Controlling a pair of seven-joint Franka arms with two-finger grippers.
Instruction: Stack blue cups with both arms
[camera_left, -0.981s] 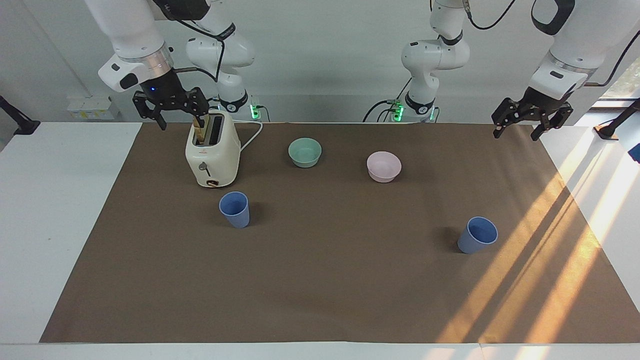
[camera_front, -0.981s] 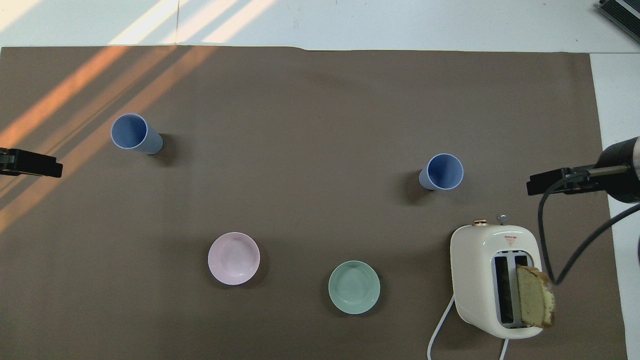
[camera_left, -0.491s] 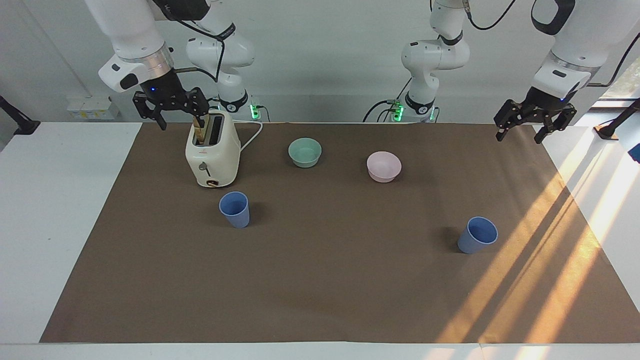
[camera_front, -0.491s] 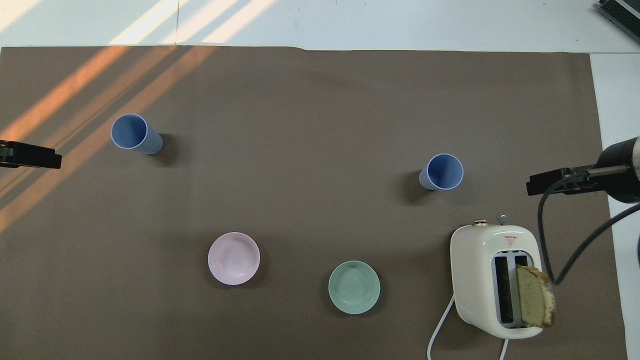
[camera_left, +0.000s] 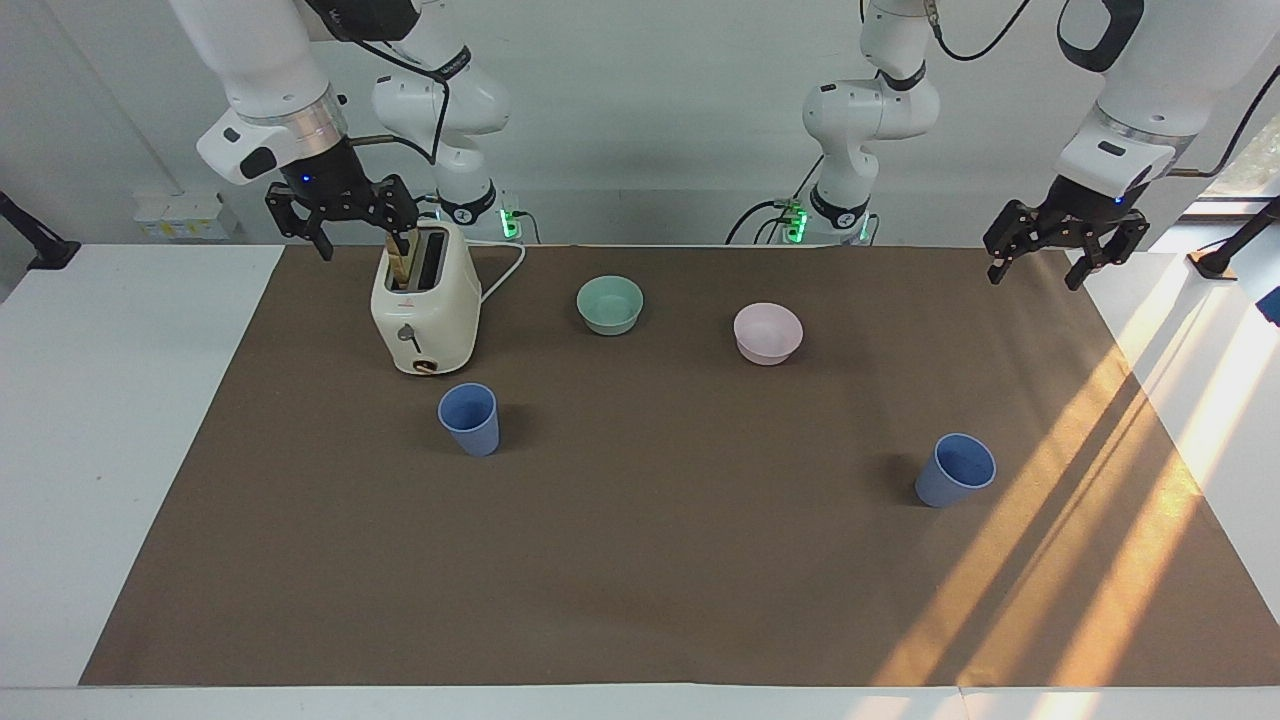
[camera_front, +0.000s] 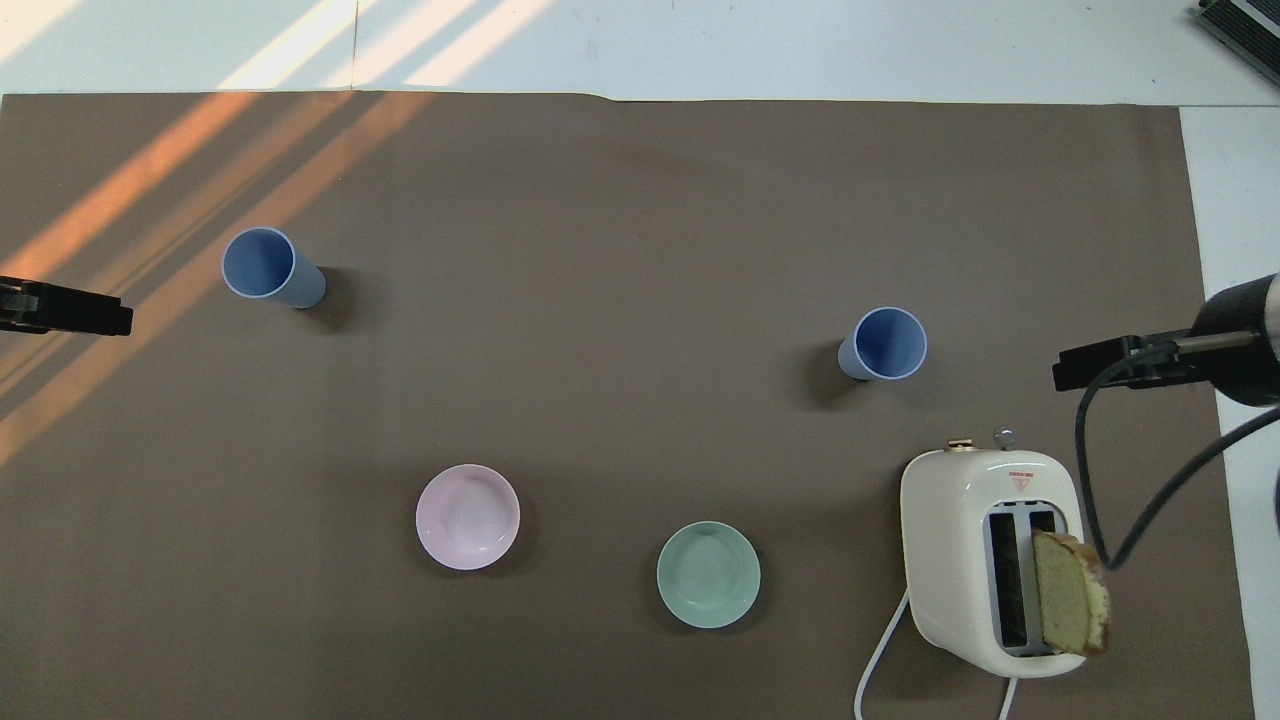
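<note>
Two blue cups stand upright and apart on the brown mat. One blue cup stands just farther from the robots than the toaster. The other blue cup stands toward the left arm's end of the table. My right gripper is open and empty, raised over the toaster's end of the mat. My left gripper is open and empty, raised over the mat's edge at the left arm's end, apart from the cup there.
A cream toaster with a bread slice in one slot stands at the right arm's end, its cord trailing toward the robots. A mint-green bowl and a pale pink bowl sit nearer to the robots than the cups.
My left gripper has shifted a little over the mat's edge toward the cup at its end. The right arm and the cups have not moved.
</note>
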